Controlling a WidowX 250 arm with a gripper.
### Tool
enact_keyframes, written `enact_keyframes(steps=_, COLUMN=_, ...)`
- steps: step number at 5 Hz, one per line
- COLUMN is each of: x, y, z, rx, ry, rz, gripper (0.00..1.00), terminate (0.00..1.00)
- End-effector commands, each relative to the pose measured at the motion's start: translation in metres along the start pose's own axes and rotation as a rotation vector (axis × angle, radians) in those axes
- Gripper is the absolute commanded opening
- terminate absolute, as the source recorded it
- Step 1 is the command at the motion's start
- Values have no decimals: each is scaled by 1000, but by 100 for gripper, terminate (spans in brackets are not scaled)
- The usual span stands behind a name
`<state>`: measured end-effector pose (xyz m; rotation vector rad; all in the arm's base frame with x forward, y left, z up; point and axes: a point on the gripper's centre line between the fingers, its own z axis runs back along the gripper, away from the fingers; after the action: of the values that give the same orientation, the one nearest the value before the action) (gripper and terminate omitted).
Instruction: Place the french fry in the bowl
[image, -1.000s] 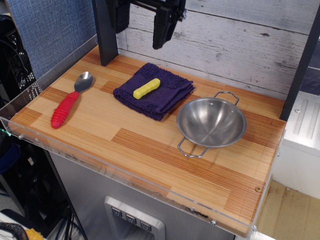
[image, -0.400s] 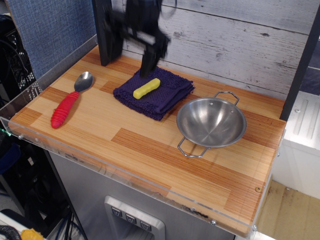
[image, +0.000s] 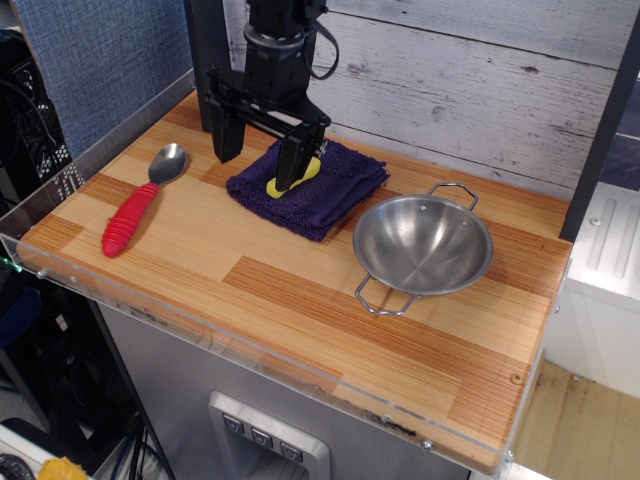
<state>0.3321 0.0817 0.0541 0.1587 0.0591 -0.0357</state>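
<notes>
The gripper (image: 262, 160) hangs spread wide over the purple cloth (image: 335, 195), one finger (image: 293, 165) crossing the fry (image: 308, 172) that lies on it. The bowl (image: 423, 245) sits right of the cloth, the spoon (image: 140, 202) left.

Wood-plank tabletop (image: 300, 300), clear plastic edging along front and left. Directly on it: red-handled spoon (image: 140, 204) at left, folded purple towel (image: 335, 195) toward the back, steel bowl (image: 423, 245) at right, well apart from spoon.
</notes>
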Motion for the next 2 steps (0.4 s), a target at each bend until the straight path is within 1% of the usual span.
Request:
enact_keyframes(steps=1, x=7, y=14, z=6, rx=-23, ry=-23, rz=40, gripper=100, terminate=0)
enact_keyframes(steps=2, x=12, y=12, z=7, rx=-65, ry=-44, rz=48, gripper=100, terminate=0)
